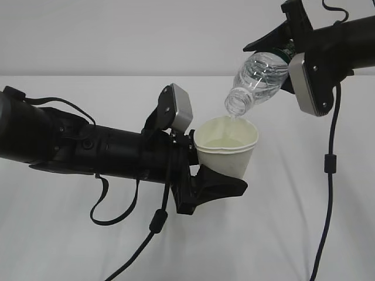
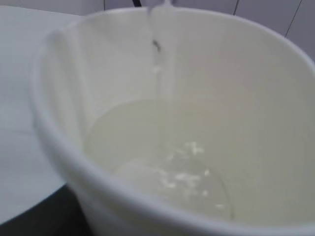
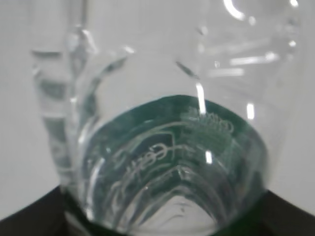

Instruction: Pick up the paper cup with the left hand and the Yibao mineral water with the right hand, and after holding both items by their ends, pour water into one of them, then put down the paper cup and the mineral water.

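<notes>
My left gripper (image 1: 218,163) is shut on the white paper cup (image 1: 228,153) and holds it upright above the table by its lower end. My right gripper (image 1: 280,54) is shut on the base end of the Yibao mineral water (image 1: 258,76). The bottle tilts with its open mouth down, just over the cup's rim. In the left wrist view the paper cup (image 2: 236,98) fills the frame, a thin stream of water (image 2: 160,73) falls into it, and water pools at its bottom. The right wrist view looks along the clear bottle (image 3: 162,98) past its green label (image 3: 206,132).
A white table (image 1: 304,234) lies under both arms. Black cables (image 1: 328,175) hang from the right arm and loop below the left arm. The left wrist camera housing (image 1: 179,108) sits close to the cup's left.
</notes>
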Action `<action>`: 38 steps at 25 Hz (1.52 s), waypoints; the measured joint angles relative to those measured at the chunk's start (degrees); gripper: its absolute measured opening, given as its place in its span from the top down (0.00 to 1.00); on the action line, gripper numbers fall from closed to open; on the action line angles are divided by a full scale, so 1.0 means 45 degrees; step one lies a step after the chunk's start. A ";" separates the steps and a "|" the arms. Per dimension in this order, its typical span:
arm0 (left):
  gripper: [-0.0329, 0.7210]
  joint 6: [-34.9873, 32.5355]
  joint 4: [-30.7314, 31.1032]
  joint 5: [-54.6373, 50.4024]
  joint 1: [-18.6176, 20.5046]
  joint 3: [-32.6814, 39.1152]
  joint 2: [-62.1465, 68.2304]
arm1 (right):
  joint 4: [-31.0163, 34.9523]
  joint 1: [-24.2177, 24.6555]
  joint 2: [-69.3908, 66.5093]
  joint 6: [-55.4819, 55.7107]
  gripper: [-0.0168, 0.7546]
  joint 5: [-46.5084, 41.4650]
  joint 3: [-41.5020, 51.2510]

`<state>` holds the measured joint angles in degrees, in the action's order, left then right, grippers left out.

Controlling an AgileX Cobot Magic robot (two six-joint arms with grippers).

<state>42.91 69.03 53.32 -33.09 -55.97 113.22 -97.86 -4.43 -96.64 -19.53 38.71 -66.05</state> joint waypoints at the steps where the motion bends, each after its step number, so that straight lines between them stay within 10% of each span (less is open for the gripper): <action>1: 0.35 0.0000 0.0000 0.0000 0.0000 0.0000 0.0000 | 0.0000 0.0000 0.0000 0.0000 0.38 0.0000 0.0000; 38: 0.35 0.0000 -0.0348 0.0000 0.0000 0.0000 0.0000 | -0.0020 0.0000 0.0000 0.0022 0.38 -0.0027 0.0000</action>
<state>42.91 67.47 53.32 -33.09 -55.97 113.22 -97.95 -4.43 -96.64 -19.43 38.59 -66.05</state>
